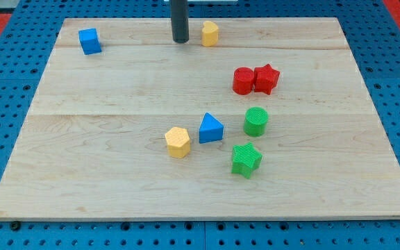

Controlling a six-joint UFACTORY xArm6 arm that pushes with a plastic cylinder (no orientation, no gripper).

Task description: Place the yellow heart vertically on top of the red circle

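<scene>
While the push is judged barely begun, my tip (180,40), a plain rod tool with no jaws and nothing held, stands at the worktop's (117,180) twelve o'clock edge, just at nine o'clock of the yellow heart (210,33), whose shape is hard to confirm at this size. The red circle (243,80) lies at roughly four o'clock of the heart, touching a red star (267,78). Next move, likely: shove the heart rightward until directly at twelve o'clock of the circle. Surface: pale wood planks on blue pegboard; no wider room visible.
</scene>
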